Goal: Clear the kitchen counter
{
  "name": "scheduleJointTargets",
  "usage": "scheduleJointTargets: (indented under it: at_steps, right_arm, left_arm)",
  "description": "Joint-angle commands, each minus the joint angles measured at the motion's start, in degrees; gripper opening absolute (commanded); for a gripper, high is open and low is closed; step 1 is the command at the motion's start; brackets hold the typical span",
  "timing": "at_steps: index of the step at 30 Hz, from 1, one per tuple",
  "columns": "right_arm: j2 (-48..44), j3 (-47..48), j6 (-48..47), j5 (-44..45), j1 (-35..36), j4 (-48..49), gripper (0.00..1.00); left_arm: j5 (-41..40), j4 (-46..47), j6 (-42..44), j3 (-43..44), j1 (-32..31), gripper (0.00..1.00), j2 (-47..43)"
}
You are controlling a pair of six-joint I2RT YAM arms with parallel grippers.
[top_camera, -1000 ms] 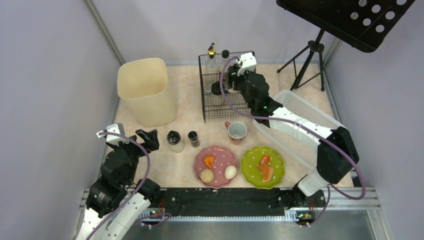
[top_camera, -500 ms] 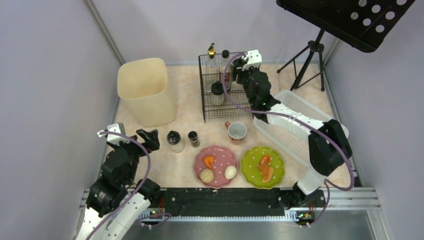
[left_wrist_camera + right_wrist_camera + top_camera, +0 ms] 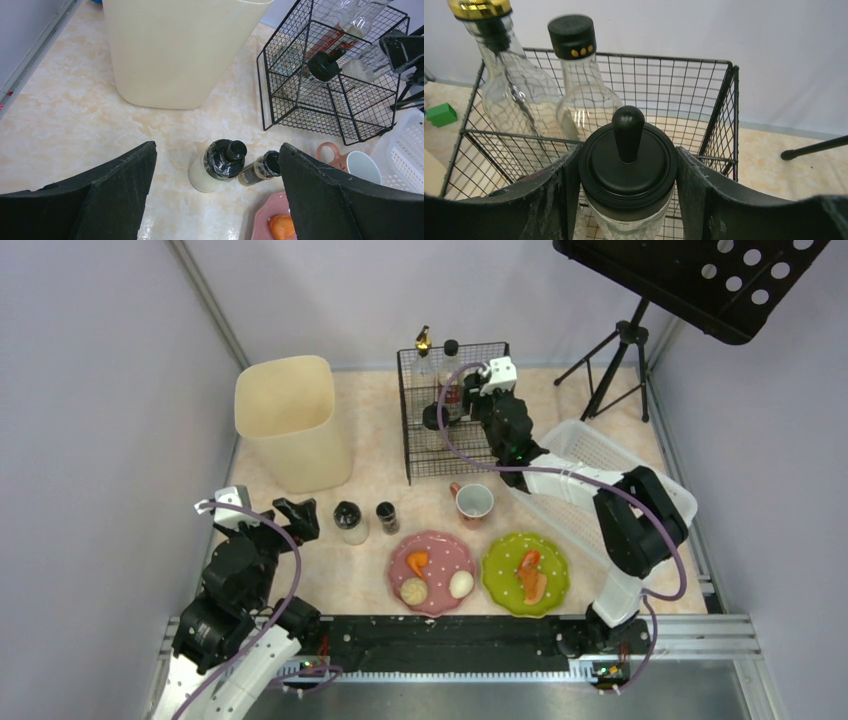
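The one kitchen counter [image 3: 380, 455] is lying under everything, carrying one cream bin [image 3: 290, 420], one white basket [image 3: 600, 455], one wire rack [image 3: 452, 468], two plates [image 3: 432, 540] [image 3: 505, 575], one mug [image 3: 474, 503] and two small dark-capped bottles [image 3: 350, 522] [image 3: 387, 517]. Within the rack, two glass bottles [image 3: 509, 95] [image 3: 584, 100] are standing and the right gripper [image 3: 626, 175] is pinching one black-lidded jar [image 3: 628, 131]. The left gripper [image 3: 217, 147] is hovering spread wide.

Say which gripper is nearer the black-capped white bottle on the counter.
Left. The left gripper hangs open just left of the white bottle; the right gripper is far off, gripping a jar in the wire rack.
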Motion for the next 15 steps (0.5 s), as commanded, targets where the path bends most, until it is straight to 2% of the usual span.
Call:
scheduleJointTargets:
  at_steps: [1, 7, 15]
  right_arm:
    - [0.34, -0.92, 0.86, 0.66, -0.95, 8.24, 0.35]
    - [2.62, -2.14, 5.16, 0.56, -1.04, 5.61, 0.36]
    - [6.50, 1.93, 8.80, -0.10, -1.04, -5.13, 0.43]
  left_arm:
    - [0.30, 1.21, 0.59, 0.04, 0.11, 0.96, 0.78]
    - [0.28, 1.26, 0.59, 0.08, 0.12, 0.96, 0.77]
    - [0.21, 1.13, 0.59, 0.06, 0.18, 0.96, 0.91]
